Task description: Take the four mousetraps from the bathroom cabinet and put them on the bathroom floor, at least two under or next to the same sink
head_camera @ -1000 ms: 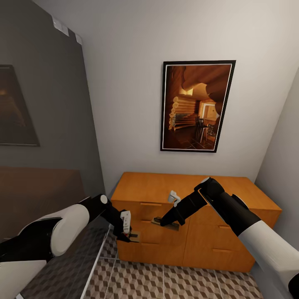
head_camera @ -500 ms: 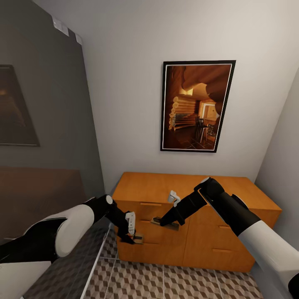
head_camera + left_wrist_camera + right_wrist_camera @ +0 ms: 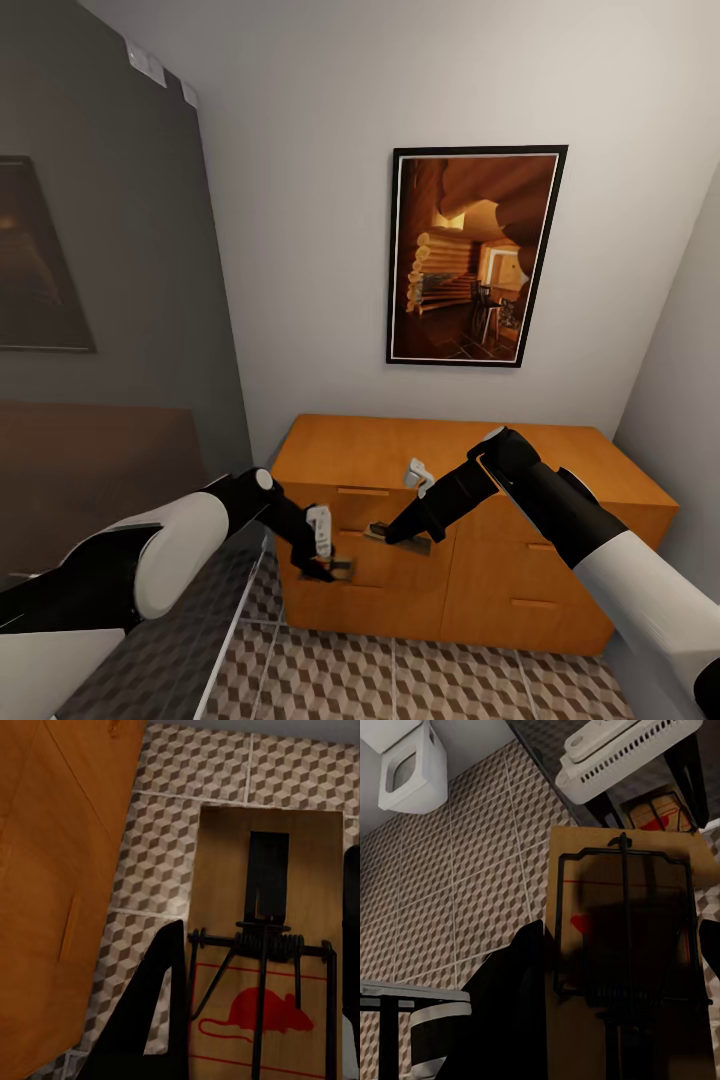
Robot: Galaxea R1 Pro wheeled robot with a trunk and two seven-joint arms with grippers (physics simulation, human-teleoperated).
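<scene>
From the head camera, both arms are reaching toward the front of the cabinet [image 3: 560, 470], which is standing against the wall under a framed picture [image 3: 473, 256]. The left gripper [image 3: 322, 562] is hanging before the cabinet's left drawers, clamped on a mousetrap [image 3: 337, 569] above the tiled floor [image 3: 420, 680]. The right gripper [image 3: 397, 537] is sitting nearer the cabinet's middle, clamped on a second trap [image 3: 408, 543].

At the left wrist, the left trap [image 3: 262, 967] is lying between the dark fingers [image 3: 150, 1020], its red mouse print and wire spring showing, with the cabinet front [image 3: 52, 885] beside it and the floor [image 3: 187, 832] beneath.

At the right wrist, the second trap [image 3: 622, 922] is sitting held between the fingers [image 3: 510, 1005], its wire frame in shadow. Beyond it the left gripper's white housing [image 3: 622, 754] is showing with the left trap [image 3: 660, 814], and a white toilet [image 3: 412, 769] is standing on the floor [image 3: 472, 885].
</scene>
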